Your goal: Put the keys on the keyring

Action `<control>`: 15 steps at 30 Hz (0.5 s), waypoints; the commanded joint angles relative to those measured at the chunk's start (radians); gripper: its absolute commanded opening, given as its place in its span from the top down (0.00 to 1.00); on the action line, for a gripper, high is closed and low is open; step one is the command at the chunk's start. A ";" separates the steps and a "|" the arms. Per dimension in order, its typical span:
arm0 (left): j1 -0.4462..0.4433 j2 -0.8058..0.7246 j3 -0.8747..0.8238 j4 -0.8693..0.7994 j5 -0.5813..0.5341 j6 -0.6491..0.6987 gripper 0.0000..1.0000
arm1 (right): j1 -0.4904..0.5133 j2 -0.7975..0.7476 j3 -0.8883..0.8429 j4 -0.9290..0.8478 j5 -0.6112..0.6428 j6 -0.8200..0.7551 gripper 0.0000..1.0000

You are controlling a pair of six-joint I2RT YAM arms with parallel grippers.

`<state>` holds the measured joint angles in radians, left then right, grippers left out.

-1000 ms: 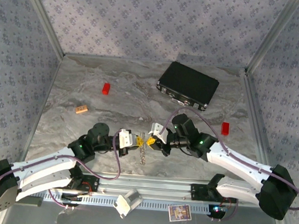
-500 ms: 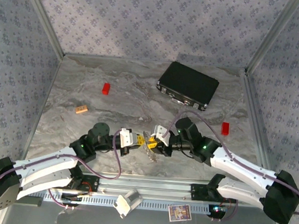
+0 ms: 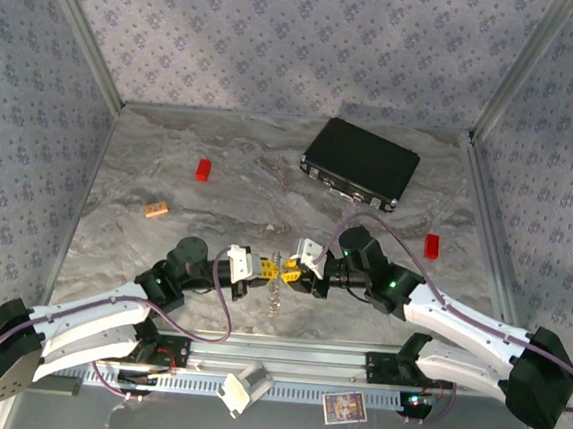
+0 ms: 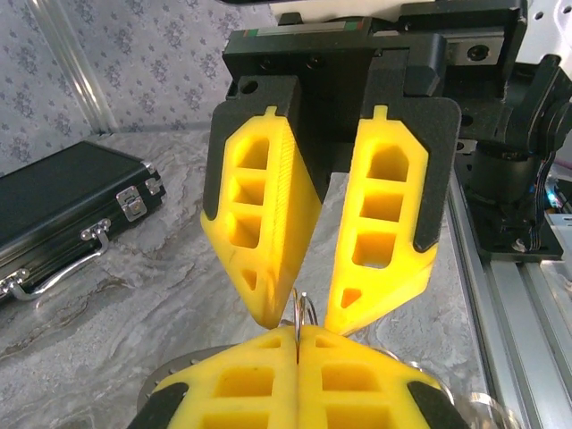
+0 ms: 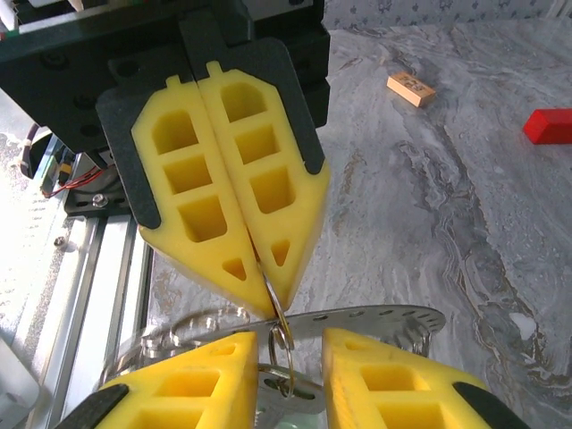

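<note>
Yellow-fingered left gripper (image 5: 264, 290): tips together, clamped on thin silvery metal keyring (image 5: 277, 313)
Yellow-fingered right gripper (image 4: 304, 317): fingers apart, either side of that ring, facing the left tips
Silvery metal keys (image 3: 274, 296): dangling beneath the ring
Small orange-tan block (image 3: 157, 208): farther back, left
Black rectangular case (image 3: 360, 164): far back, slightly right, on marbled grey table (image 3: 260, 177)

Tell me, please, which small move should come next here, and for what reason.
Probably close the right end effector on the keyring. Its jaws stand open on either side of that ring, from which the key seems to hang. The left end effector is shut on the ring's wire, so both would then hold the ring.
</note>
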<state>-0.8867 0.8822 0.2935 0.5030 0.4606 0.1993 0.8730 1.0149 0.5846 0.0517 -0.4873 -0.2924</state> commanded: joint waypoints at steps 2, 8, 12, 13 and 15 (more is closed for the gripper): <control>-0.008 -0.001 -0.006 0.098 0.036 -0.027 1.00 | -0.003 -0.016 -0.015 0.033 -0.029 0.014 0.77; -0.008 0.002 -0.016 0.127 0.035 -0.035 1.00 | -0.004 -0.012 -0.014 0.047 -0.037 0.015 0.83; -0.008 0.005 -0.020 0.144 0.034 -0.042 1.00 | -0.004 -0.001 -0.011 0.062 -0.053 0.024 0.91; -0.008 0.007 -0.022 0.147 0.031 -0.044 1.00 | -0.004 -0.001 -0.011 0.066 -0.057 0.025 0.94; -0.008 0.008 -0.022 0.142 0.023 -0.046 1.00 | -0.005 -0.001 -0.008 0.062 -0.055 0.024 1.00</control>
<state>-0.8867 0.8867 0.2718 0.5713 0.4599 0.1703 0.8696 1.0153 0.5831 0.0841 -0.5140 -0.2752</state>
